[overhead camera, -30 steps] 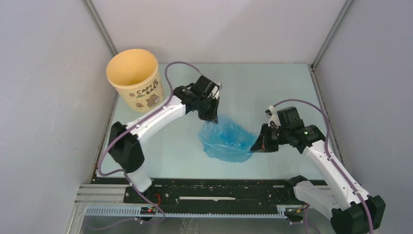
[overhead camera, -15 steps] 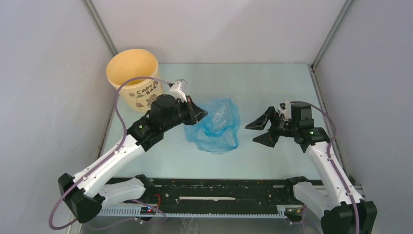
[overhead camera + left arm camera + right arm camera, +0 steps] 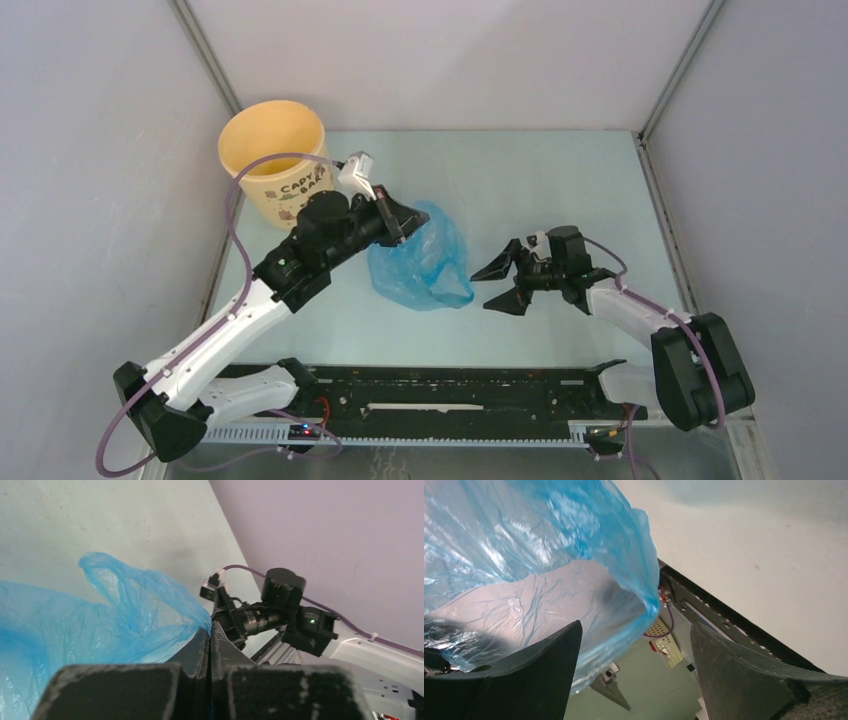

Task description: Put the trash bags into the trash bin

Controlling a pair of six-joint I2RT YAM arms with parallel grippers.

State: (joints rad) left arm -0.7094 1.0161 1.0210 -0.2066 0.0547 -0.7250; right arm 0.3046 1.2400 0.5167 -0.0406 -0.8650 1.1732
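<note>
Pinching a fold of the blue trash bag (image 3: 425, 268), the left gripper (image 3: 403, 224) holds it hanging near the trash bin (image 3: 288, 192), not yet over the rim. The right gripper (image 3: 498, 286) gapes wide and empty beside the bag. No bag shows inside the bin, so the drop is left.

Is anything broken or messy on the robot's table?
Nothing looks broken or spilled. The blue trash bag is crumpled and hangs from the shut left gripper, near the trash bin, not in it. The right gripper is open.
</note>
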